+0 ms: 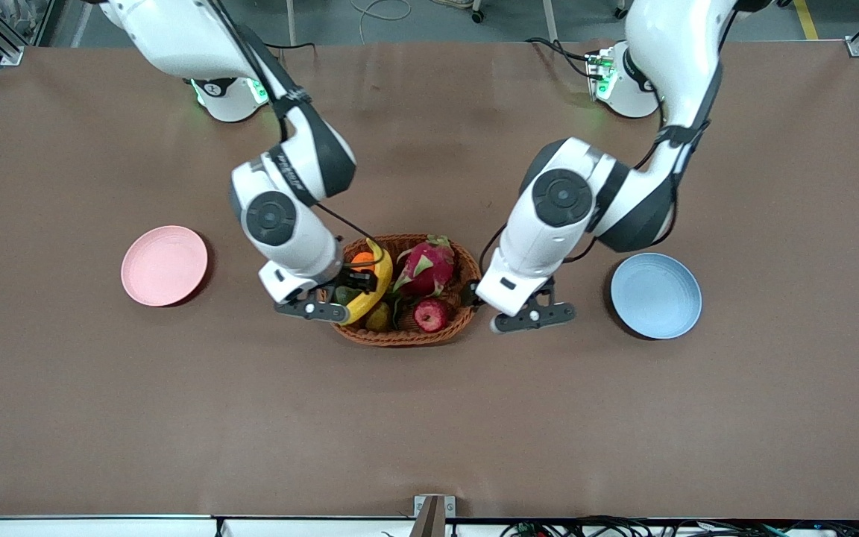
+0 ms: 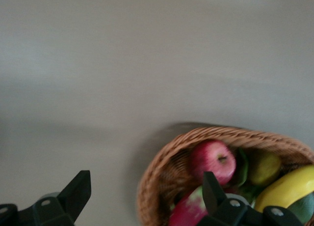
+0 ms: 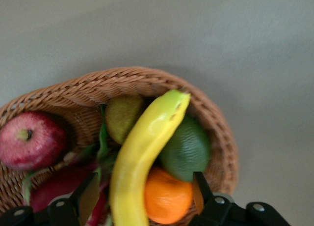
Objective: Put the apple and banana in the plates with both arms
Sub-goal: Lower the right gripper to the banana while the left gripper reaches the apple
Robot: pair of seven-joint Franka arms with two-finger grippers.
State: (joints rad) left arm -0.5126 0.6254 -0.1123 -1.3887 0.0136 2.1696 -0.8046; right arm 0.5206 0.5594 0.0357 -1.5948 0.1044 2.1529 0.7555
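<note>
The banana [image 1: 371, 289] lies in the wicker basket [image 1: 407, 337] at the end toward the right arm, draped over the orange [image 1: 362, 260] and a green fruit [image 3: 185, 148]. The right gripper [image 1: 334, 292] is low over it, its 2 fingers spread apart on either side of the banana's middle and not yet pressing it. The banana looks light, stiff and smooth-skinned, so I judge a hold across its middle, where the curve balances, is safest; a grip near either tip would likely let it swing.

The apple [image 1: 431, 314] sits in the same basket at the part nearer the front camera, beside the dragon fruit [image 1: 425, 268] and a pear-like fruit [image 1: 378, 318]. It is round and glossy (probably apt to roll or slip), so the fingers should close across its widest part. The left gripper [image 1: 532, 312] hangs over the table just beside the basket's end toward the left arm, jaws wide open and empty.

The 2 plates rest on the table well apart from the basket: the pink plate [image 1: 164, 265] toward the right arm's end, the blue plate [image 1: 656, 295] toward the left arm's end.
</note>
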